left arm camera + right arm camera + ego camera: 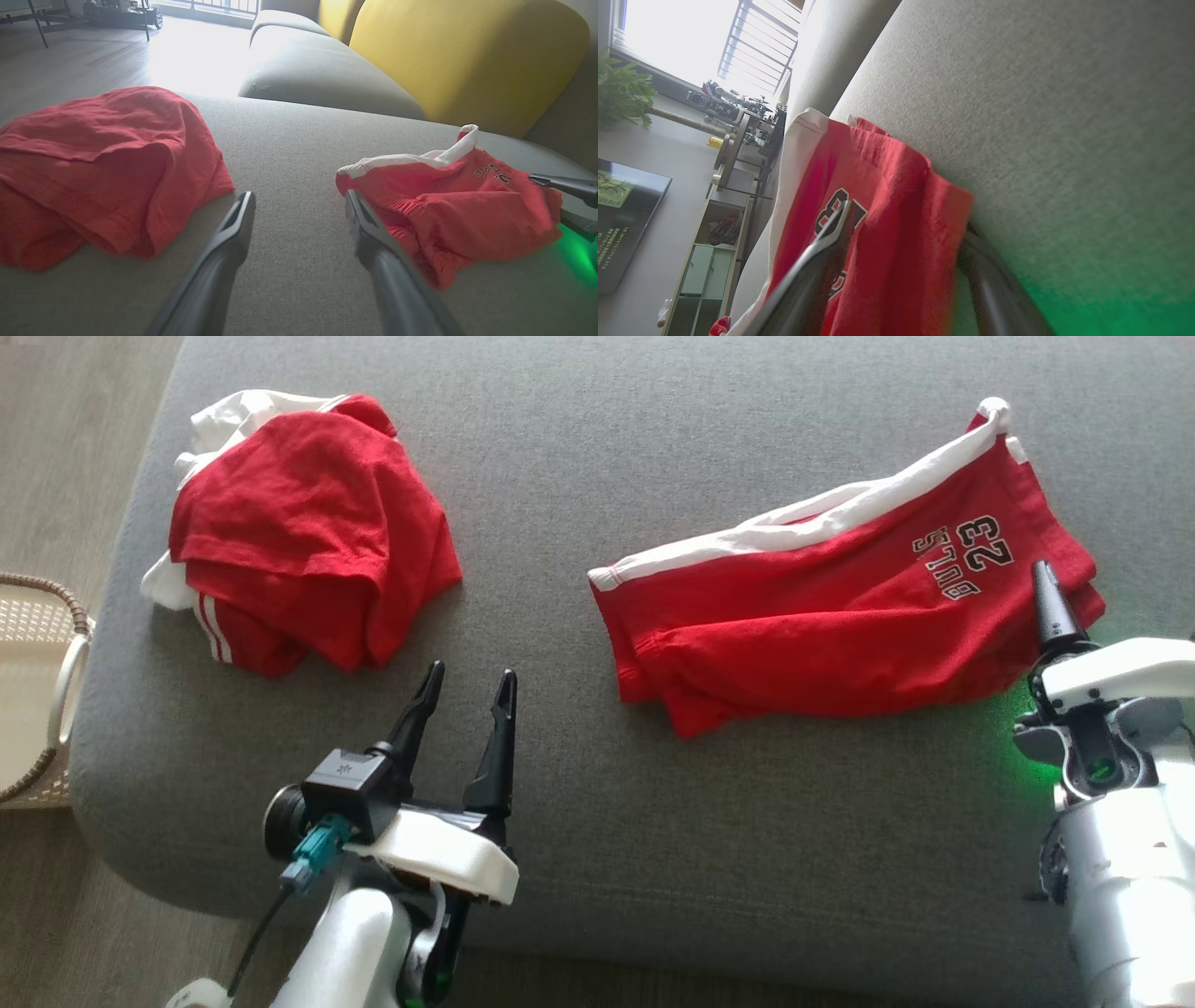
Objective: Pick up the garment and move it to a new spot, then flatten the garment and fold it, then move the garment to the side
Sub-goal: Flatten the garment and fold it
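The garment (822, 625) is a pair of red shorts with a white side stripe and "BULLS 23" print. It lies loosely flat on the right of the grey cushion (653, 849). My right gripper (1046, 581) is at the garment's right edge, open. In the right wrist view the right gripper (906, 219) has one finger over the printed cloth and the other tucked under the garment (887, 261). My left gripper (470, 674) hovers open and holds nothing, over bare cushion left of the garment. In the left wrist view the left gripper (299, 196) stands just left of the garment (448, 210).
A second red and white garment (299, 532) lies crumpled at the cushion's far left, also in the left wrist view as a red heap (103, 158). A wicker basket (37, 691) stands on the floor left of the cushion. Yellow back cushions (467, 56) rise behind.
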Robot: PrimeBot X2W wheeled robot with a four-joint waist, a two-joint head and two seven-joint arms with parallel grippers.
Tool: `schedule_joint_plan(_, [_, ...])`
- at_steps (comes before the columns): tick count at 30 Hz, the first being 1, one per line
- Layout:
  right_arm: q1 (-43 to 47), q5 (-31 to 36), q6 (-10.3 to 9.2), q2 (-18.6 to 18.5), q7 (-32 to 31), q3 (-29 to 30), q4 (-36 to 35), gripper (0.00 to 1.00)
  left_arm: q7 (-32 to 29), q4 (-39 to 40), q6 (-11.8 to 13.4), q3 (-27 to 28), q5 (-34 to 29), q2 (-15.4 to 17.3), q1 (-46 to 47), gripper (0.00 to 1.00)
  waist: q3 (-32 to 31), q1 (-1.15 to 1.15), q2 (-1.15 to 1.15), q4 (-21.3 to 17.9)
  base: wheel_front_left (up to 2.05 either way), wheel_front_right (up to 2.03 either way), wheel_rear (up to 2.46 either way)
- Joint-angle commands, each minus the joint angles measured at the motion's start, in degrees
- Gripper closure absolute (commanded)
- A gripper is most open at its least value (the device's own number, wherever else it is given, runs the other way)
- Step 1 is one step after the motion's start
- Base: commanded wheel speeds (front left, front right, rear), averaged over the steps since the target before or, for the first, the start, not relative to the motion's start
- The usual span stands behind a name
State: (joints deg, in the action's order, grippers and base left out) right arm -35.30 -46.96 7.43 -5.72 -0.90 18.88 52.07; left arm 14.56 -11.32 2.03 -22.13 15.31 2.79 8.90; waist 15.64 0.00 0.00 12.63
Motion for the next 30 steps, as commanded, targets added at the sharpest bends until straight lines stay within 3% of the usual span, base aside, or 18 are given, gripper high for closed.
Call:
schedule_joint_plan(1, [-1.0,-0.4,0.06,2.8,-0.8,-2.2,1.3,0.00,0.4,1.9,0.4,1.2,0.5,0.1,2.1,0.00,0.1,0.00,0.00,0.2,0.00,0.00,0.00])
schedule_joint_plan(11, [-4.9,1.2,0.06,2.8,-1.6,-3.1,6.2,0.00,0.4,3.1,1.1,1.3,3.2,0.1,2.4,0.00,1.2,0.00,0.00,1.1,0.00,0.00,0.00])
schedule_joint_plan(12, [-5.2,1.5,0.06,2.8,-1.5,-2.9,6.7,0.16,0.4,3.4,1.1,1.2,3.4,0.1,2.6,0.00,1.2,0.00,0.00,1.1,0.00,0.00,0.00])
schedule_joint_plan(13, [-5.4,1.9,0.06,2.8,-1.2,-2.7,7.1,0.68,0.4,3.5,1.2,1.0,3.5,0.1,2.8,0.00,1.2,0.00,0.00,1.2,0.00,0.00,0.00])
schedule_joint_plan(14, [-5.6,2.3,0.06,2.8,-0.5,-2.5,7.5,1.00,0.4,3.6,1.2,0.9,3.6,0.1,3.0,0.00,1.1,0.00,0.00,1.1,0.00,0.00,0.00])
schedule_joint_plan(30, [-4.8,4.2,0.06,2.2,11.8,2.3,11.8,1.00,0.4,2.4,0.4,2.2,2.1,0.1,1.9,0.00,-3.0,0.00,0.00,-2.9,0.00,0.00,0.00])
